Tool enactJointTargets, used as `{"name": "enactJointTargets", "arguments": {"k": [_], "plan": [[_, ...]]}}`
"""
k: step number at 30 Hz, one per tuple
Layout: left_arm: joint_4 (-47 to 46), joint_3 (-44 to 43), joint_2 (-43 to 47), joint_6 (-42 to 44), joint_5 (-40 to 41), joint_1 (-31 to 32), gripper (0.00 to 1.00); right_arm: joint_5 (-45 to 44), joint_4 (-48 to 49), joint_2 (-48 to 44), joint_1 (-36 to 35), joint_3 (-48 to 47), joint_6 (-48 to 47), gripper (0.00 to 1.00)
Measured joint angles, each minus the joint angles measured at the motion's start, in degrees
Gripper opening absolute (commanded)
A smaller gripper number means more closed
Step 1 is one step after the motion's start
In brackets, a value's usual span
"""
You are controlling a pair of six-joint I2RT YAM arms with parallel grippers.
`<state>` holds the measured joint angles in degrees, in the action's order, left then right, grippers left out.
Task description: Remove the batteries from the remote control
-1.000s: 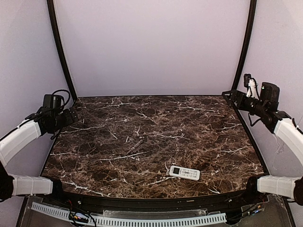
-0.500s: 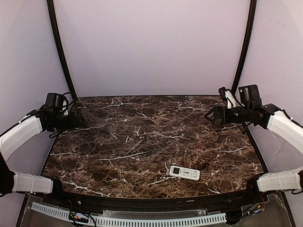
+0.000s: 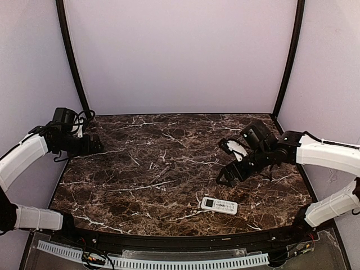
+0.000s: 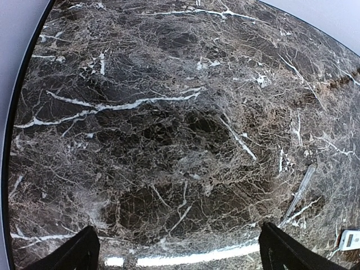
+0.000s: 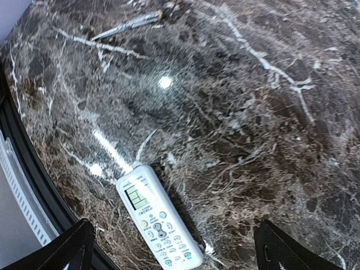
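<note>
**Remote lies face-up, both pincers spread and empty**

At the left edge of the top view, the left gripper [image 3: 91, 144] hangs over the far left corner of the marble table [image 3: 140, 169]. Its wrist camera shows the two fingertips at the bottom corners of the frame, spread wide with only bare marble between them. It is well apart from anything it could take. That reads as a waiting post that keeps the arm out of the other arm's way while leaving it free to help later.

In the lower centre-right of the top view, near the table's front edge, lies the remote control [image 3: 219, 206]. It is flat, with the small display at its left end and the buttons facing up. The right wrist view confirms this, showing the display and the rows of pale keys. With the front uppermost, the battery recess must face the table. The batteries cannot be seen in any view, and no cover lies loose.

Just above and slightly right of the remote in the top view, the right gripper [image 3: 229, 163] is angled down toward it. Its fingers are spread and it holds nothing. It is near the remote but not touching. That pose suggests it is lined up to take the remote, which probably has to be turned over before the back can be reached.
</note>
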<state>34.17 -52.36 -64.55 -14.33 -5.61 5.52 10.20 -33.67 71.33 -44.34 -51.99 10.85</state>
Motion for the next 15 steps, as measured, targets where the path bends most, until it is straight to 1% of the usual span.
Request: {"name": "enactJointTargets", "arguments": {"k": [9,15], "plan": [[0.46,0.00,0.57,2.64,-0.98,0.00,1.00,-2.19,-3.17,8.94,-11.65,-0.81,-2.80,0.99],[0.55,0.00,0.63,3.41,-0.96,0.00,1.00,-3.45,-5.64,13.73,-14.29,-1.75,-3.74,0.99]]}}
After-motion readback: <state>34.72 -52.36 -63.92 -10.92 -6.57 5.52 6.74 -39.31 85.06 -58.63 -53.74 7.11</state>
